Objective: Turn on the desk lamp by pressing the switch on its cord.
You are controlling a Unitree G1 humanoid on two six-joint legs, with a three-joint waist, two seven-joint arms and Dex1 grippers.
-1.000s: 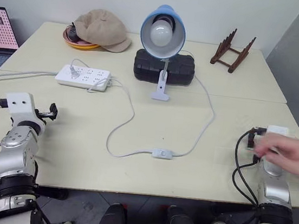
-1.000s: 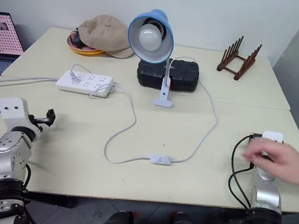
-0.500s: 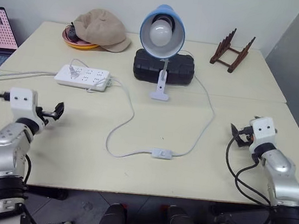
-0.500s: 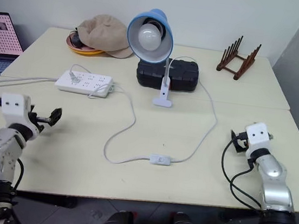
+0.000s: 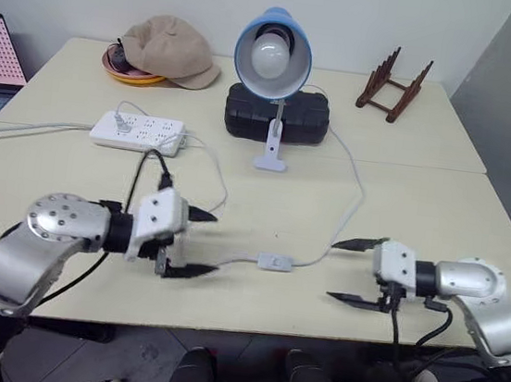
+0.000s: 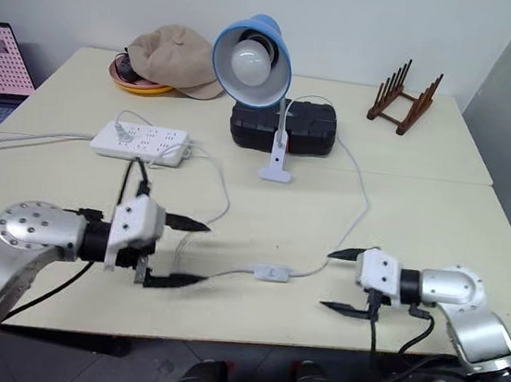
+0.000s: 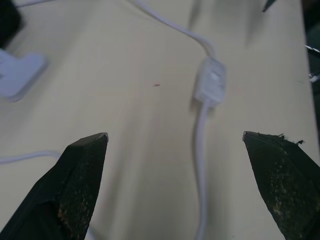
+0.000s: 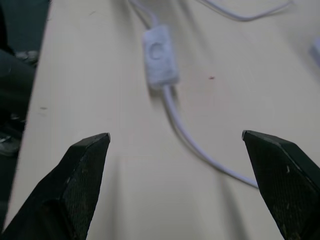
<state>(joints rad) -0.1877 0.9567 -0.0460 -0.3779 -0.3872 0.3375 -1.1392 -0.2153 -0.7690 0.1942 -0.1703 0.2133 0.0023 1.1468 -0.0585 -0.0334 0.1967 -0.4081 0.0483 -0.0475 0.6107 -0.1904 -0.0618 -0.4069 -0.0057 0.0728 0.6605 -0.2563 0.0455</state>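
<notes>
Both grippers flank the switch [image 5: 274, 261]; jaws wide apart.

Small desk lamp [image 5: 273, 51], round light-blue shade, large white unlit bulb, thin white stem, white clip base; upright at mid tabletop [image 5: 439, 214]. Thin white cord [image 5: 360, 190] loops forward. Small white oblong switch [image 5: 274, 261] lies flat near the front edge.

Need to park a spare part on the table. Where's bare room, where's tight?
Free: the wide right side, between the cord and the table edge, below the wooden rack. Also the far-left corner behind the power strip. Crowded: the near middle, where both open claws, left and right, flank the switch.
</notes>
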